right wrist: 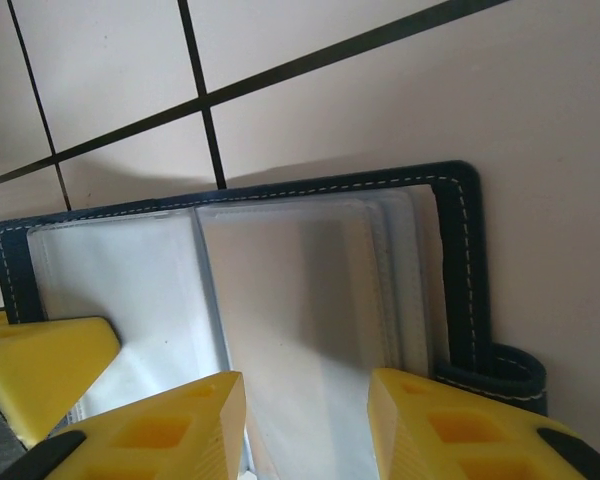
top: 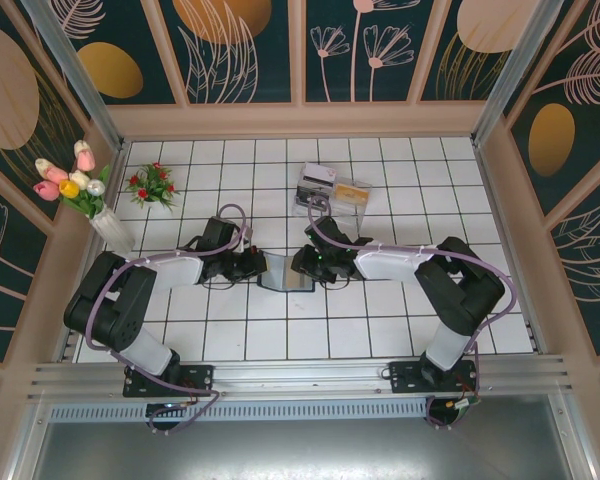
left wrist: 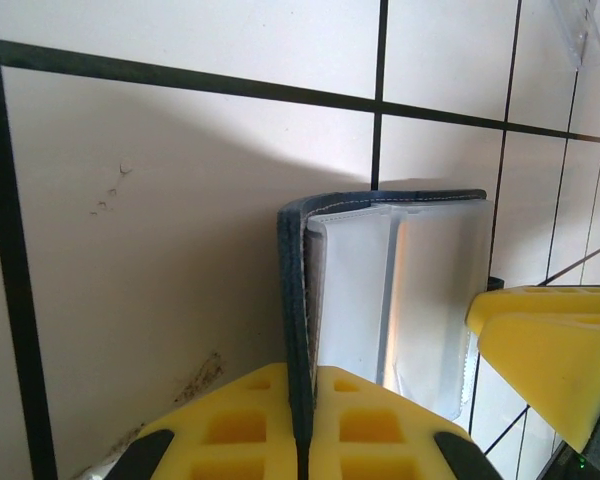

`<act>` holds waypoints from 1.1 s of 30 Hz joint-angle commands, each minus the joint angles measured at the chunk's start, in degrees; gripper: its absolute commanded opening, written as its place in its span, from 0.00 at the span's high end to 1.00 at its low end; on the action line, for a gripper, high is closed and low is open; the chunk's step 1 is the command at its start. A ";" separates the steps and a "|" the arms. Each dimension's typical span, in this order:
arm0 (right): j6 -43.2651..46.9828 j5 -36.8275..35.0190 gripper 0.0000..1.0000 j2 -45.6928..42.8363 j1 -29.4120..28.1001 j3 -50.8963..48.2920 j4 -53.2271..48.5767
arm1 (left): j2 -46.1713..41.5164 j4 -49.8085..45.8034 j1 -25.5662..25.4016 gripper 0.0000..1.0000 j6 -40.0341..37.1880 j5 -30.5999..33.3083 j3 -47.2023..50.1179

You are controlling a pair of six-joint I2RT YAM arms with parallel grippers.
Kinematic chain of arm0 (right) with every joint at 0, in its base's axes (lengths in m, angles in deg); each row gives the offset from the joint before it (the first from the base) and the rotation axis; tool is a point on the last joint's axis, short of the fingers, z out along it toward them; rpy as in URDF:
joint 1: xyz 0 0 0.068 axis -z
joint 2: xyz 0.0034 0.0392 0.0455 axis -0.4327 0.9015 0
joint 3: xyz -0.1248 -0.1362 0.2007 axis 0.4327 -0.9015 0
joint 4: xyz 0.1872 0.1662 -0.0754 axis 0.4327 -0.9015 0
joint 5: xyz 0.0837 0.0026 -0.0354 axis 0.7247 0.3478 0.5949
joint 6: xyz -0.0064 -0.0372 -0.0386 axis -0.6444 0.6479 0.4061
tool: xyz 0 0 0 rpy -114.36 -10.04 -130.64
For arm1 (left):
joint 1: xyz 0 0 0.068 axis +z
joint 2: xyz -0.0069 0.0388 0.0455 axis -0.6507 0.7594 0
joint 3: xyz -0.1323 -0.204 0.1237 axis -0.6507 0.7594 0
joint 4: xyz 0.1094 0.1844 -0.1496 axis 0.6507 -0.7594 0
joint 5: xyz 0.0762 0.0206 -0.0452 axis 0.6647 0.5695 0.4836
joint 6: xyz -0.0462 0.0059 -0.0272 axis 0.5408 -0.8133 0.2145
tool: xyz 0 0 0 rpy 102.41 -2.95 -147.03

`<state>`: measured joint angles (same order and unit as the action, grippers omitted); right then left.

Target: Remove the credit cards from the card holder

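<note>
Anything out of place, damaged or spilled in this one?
Nothing damaged or spilled. One small oddity: a brownish speckled smudge on the white tile beside the left pincer, which is clamped on the dark cover of the card holder. The holder's clear sleeves look intact.

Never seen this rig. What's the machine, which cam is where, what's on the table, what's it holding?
Two robot arms, bolted at the table's near edge. The overhead picture looks down from behind them; the other two come from a camera on each wrist, so the yellow blocks are fingers. On the tiled table: a navy card holder open between the arms, a clear tray behind it, a vase of tulips at left. The left gripper pinches the holder's cover; the right gripper stands open astride its clear sleeves.
</note>
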<state>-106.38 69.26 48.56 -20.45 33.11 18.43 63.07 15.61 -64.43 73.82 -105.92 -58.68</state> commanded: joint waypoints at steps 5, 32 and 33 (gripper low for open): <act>1.51 -4.59 0.60 0.17 0.22 1.57 -5.20 | -0.11 -0.46 0.36 0.97 -0.41 2.27 0.19; 5.76 4.52 0.64 -1.42 0.04 -1.09 5.86 | 0.18 0.51 0.35 0.97 -1.09 0.21 0.37; 5.92 4.95 0.65 -1.78 0.02 -1.28 6.46 | 0.29 0.48 0.32 0.97 -1.12 0.30 0.29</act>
<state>-101.44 71.77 48.41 -20.49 32.59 21.73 63.07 15.87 -64.43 73.84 -105.57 -58.63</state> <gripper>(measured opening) 0.355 0.072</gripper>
